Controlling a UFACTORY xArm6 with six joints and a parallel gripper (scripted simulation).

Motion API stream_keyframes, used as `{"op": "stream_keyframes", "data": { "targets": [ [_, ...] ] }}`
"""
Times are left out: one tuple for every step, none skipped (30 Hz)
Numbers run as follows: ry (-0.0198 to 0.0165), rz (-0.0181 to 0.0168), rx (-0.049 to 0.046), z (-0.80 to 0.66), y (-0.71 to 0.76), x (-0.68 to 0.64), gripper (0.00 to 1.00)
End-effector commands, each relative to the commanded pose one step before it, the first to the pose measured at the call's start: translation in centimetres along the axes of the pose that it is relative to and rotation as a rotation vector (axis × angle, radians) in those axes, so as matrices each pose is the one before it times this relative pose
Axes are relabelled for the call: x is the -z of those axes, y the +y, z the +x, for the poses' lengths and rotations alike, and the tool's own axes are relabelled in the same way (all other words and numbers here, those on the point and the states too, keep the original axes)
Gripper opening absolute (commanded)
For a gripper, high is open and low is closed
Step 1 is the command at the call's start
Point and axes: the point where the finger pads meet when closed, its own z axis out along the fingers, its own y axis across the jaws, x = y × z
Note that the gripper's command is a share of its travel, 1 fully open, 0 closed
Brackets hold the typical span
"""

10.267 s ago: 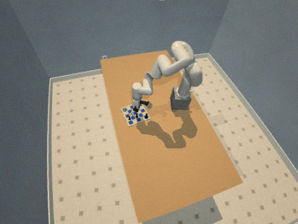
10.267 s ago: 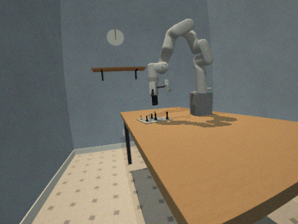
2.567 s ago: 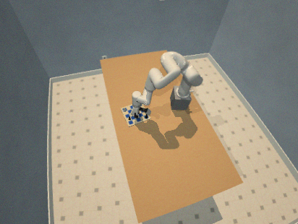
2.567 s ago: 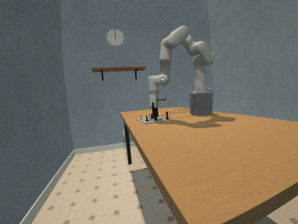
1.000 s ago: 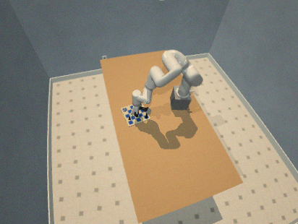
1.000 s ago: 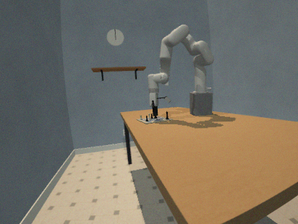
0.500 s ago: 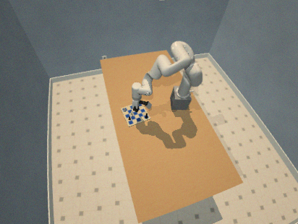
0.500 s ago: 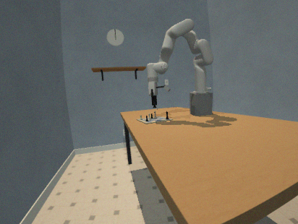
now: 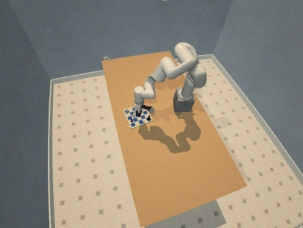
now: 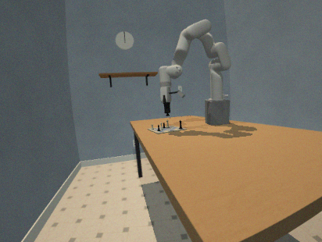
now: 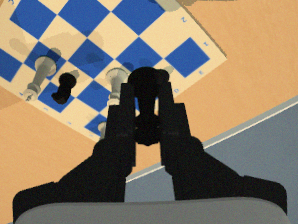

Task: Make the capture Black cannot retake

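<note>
Gripper (image 9: 138, 112) (image 10: 167, 108) (image 11: 146, 100): nearly closed, fingers pinching a black chess pc (image 10: 167, 114) (image 11: 147, 97), one on each side of it. Pointing down, pretty much vertical in the exterior view.
Held pc: off the board w/ a visible gap under it in the exterior view, approx upright. Can't tell which type, too dark & small tbh.
Board (image 9: 131, 127) (image 10: 157, 132) (image 11: 211, 55): blue/cream squares, lying flat on the wooden table (image 9: 173, 169) (image 10: 242, 164), below the gripper.
White pcs: tall one (image 11: 42, 75) near the edge w/ the letters, another (image 11: 116, 82) just beside the held pc in the wrist view, third (image 11: 102, 129) mostly hidden by a finger.
Black pcs on board: short one (image 10: 159, 128) (image 11: 65, 87) near the tall white, another (image 9: 148, 118) (image 10: 180, 125) on the side toward the arm base (image 9: 184, 105) (image 10: 217, 112).
Exact squares: can't tell, labels too blurry, sry.
Arm (image 9: 162, 71) (image 10: 180, 51): bent over the board, base well apart from it.
</note>
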Motion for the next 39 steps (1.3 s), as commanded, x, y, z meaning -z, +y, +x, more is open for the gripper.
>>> {"op": "stream_keyframes", "data": {
  "targets": [
    [-0.00727, 0.0093, -0.06981, 0.908, 2.948, -0.143, 0.0],
    [-0.00003, -0.00014, -0.03655, 0.826, 1.423, -0.098, 0.0],
    [-0.00004, -0.00015, -0.02949, 0.752, 1.105, -0.079, 0.0],
    [-0.00003, -0.00012, -0.0194, 0.537, 0.702, -0.052, 0.0],
    [-0.00001, -0.00006, -0.00887, 0.257, 0.313, -0.024, 0.0],
    [0.0, -0.00001, -0.00151, 0.045, 0.053, -0.004, 0.0],
    [0.0, 0.0, 0.0, 0.0, 0.0, 0.0, 0.0],
    [0.0, 0.0, 0.0, 0.0, 0.0, 0.0, 0.0],
    [0.0, 0.0, 0.0, 0.0, 0.0, 0.0, 0.0],
    [0.0, 0.0, 0.0, 0.0, 0.0, 0.0, 0.0],
    [0.0, 0.0, 0.0, 0.0, 0.0, 0.0, 0.0],
    [0.0, 0.0, 0.0, 0.0, 0.0, 0.0, 0.0],
    [0.0, 0.0, 0.0, 0.0, 0.0, 0.0, 0.0],
    [0.0, 0.0, 0.0, 0.0, 0.0, 0.0, 0.0],
    [0.0, 0.0, 0.0, 0.0, 0.0, 0.0, 0.0],
    [0.0, 0.0, 0.0, 0.0, 0.0, -0.002, 0.0],
    [0.0, 0.0, 0.0, 0.0, 0.0, 0.0, 0.0],
    [0.0, 0.0, 0.0, 0.0, 0.0, 0.0, 0.0],
    [0.0, 0.00002, 0.0, 0.0, 0.0, -0.014, 0.0],
    [0.0, 0.00004, -0.00001, 0.0, 0.001, -0.035, 0.0],
    [0.0, 0.00008, -0.00002, 0.0, 0.001, -0.064, 0.0],
    [-0.00001, 0.00013, -0.00003, 0.0, 0.001, -0.099, 0.0],
    [-0.00002, 0.00018, -0.00004, 0.0, 0.002, -0.139, 0.0],
    [-0.00001, 0.00017, -0.00004, 0.0, 0.002, -0.181, 0.0],
    [0.00001, -0.00001, 0.0, -0.001, 0.003, -0.226, 0.0],
    [-0.00001, 0.0, 0.0, -0.001, 0.003, -0.27, 0.0],
    [0.0, 0.0, 0.0, -0.001, 0.004, -0.311, 0.0],
    [0.00001, 0.0, 0.0, -0.001, 0.005, -0.35, 0.0],
    [0.0, 0.0, 0.0, -0.001, 0.005, -0.387, 0.0],
    [0.0, 0.0, 0.0, -0.001, 0.005, -0.419, 0.0],
    [0.0, 0.0, 0.0, -0.001, 0.006, -0.446, 0.0],
    [0.0, 0.0, 0.0, -0.001, 0.006, -0.467, 0.0],
    [0.0, 0.0, 0.0, -0.001, 0.006, -0.483, 0.0],
    [0.0, 0.0, 0.0, 0.0, 0.0, 0.0, 0.0],
    [0.0, 0.0, 0.0, 0.0, 0.0, 0.0, 0.0],
    [0.0, 0.0, 0.0, -0.001, 0.006, -0.493, 0.0],
    [0.0, 0.0, 0.0, -0.001, 0.007, -0.497, 0.0],
    [0.0, 0.0, 0.0, -0.001, 0.007, -0.495, 0.0],
    [0.0, 0.0, 0.0, -0.001, 0.006, -0.487, 0.0]
  ]
}}
